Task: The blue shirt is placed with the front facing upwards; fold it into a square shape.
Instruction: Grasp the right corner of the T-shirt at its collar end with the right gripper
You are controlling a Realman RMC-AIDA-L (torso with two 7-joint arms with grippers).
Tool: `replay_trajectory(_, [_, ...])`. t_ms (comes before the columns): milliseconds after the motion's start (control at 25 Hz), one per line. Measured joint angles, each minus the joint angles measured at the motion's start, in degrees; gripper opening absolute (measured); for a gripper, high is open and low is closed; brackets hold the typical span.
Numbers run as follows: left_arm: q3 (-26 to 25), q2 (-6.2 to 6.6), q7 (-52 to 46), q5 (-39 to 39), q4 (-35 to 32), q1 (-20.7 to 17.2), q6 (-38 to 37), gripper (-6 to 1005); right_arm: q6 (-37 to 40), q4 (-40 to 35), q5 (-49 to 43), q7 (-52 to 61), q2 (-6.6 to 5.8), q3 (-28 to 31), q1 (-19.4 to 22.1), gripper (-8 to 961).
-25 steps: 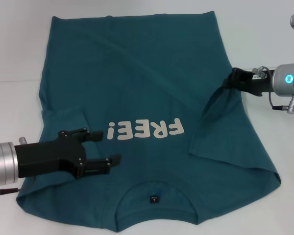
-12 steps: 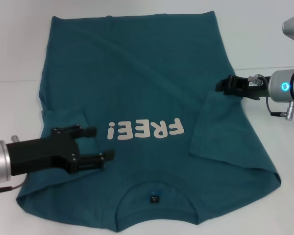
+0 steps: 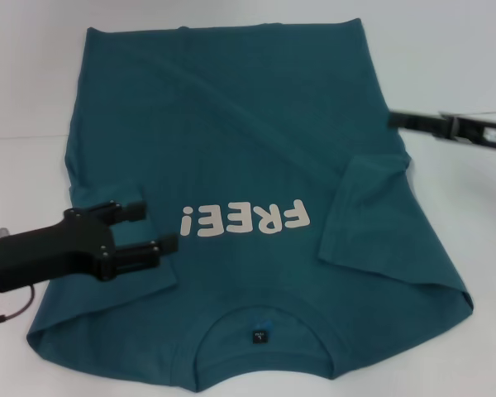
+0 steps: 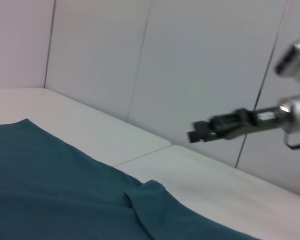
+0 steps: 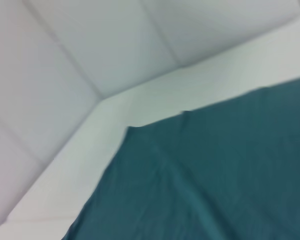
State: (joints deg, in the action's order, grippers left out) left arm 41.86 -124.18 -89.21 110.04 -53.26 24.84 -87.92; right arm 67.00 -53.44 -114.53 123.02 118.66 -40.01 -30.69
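The blue shirt (image 3: 248, 124) lies flat on the white table, front up, with the white "FREE!" lettering (image 3: 244, 219) and the neck label (image 3: 259, 336) towards me. Both sleeves are folded inward onto the body, the right one as a flap (image 3: 368, 219). My left gripper (image 3: 155, 225) hovers open over the folded left sleeve (image 3: 107, 198) with nothing between its fingers. Off the shirt's right edge, my right gripper (image 3: 401, 121) holds nothing. The left wrist view shows the right gripper (image 4: 197, 132) above the table, beyond the shirt (image 4: 50, 190). The right wrist view shows only the shirt (image 5: 230, 170), table and wall panels.
Bare white table (image 3: 471, 223) surrounds the shirt on both sides. White wall panels (image 4: 140, 60) rise just behind the table's far edge.
The right gripper has let go of the right sleeve, which now lies folded on the shirt, and has drawn back to the right. The left gripper has slid back to the left, still open.
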Motion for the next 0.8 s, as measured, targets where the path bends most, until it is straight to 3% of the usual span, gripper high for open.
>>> replay_trajectory(200, [-1.0,-0.28,-6.6,-0.2,-4.3,-2.2,-2.7,847,15.2,-10.9,1.6,-1.5,1.1,0.3,9.1,776])
replay_trajectory(360, [-3.4,-0.32,-13.6,0.5,-9.6,-5.5,-3.2,847,20.3,-13.6,4.7,-3.1,1.04,0.7,13.7,945])
replay_trajectory(600, [-5.6,-0.44,-23.3,3.4,-17.4,-10.2,-6.4,852,22.9,-15.1,4.6,-5.3,0.9,1.7,17.2,946])
replay_trajectory(800, [-5.9,-0.46,-29.8,8.0,-21.3,-13.4,-7.0,851,23.1,-14.4,4.5,-6.2,0.89,2.9,17.3,946])
